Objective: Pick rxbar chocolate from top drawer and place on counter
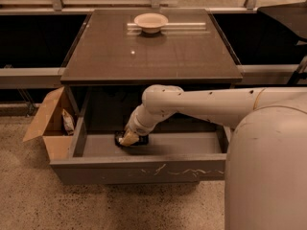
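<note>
The top drawer [139, 169] stands pulled open below the counter [153, 51], its grey front panel marked with white scratches. The rxbar chocolate [142, 140], a small flat black wrapper, lies on the drawer floor left of the middle. My gripper [127, 139] reaches down into the drawer from the right and rests on the bar's left part, covering much of it. My pale arm crosses the drawer's right half.
A pale bowl [151, 21] sits at the back of the counter. A brown cardboard box [47, 124] with a pale snack packet [68, 121] stands on the floor left of the drawer. My robot body fills the lower right.
</note>
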